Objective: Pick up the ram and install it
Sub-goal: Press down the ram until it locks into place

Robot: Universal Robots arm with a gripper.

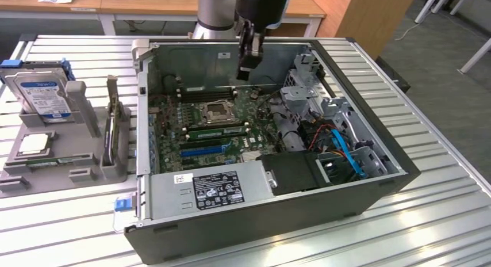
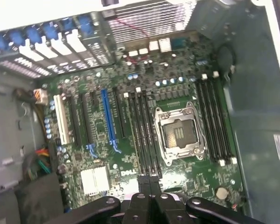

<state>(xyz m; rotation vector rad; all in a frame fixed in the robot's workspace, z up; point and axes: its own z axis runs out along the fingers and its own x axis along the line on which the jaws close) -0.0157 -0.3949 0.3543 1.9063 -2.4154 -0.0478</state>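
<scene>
Ram sits in a slot beside the socket. The closed, empty tool hovers above the board; pressing should stay square and gentle.

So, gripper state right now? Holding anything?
Gripper: fingers shut, nothing visibly held, above the open computer case and its motherboard.

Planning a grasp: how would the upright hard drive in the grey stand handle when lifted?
The silver, blue-labelled hard drive looks like a rigid metal box, probably stiff and heavy for its size. Standing on edge in the grey stand, it could tip once freed.
</scene>
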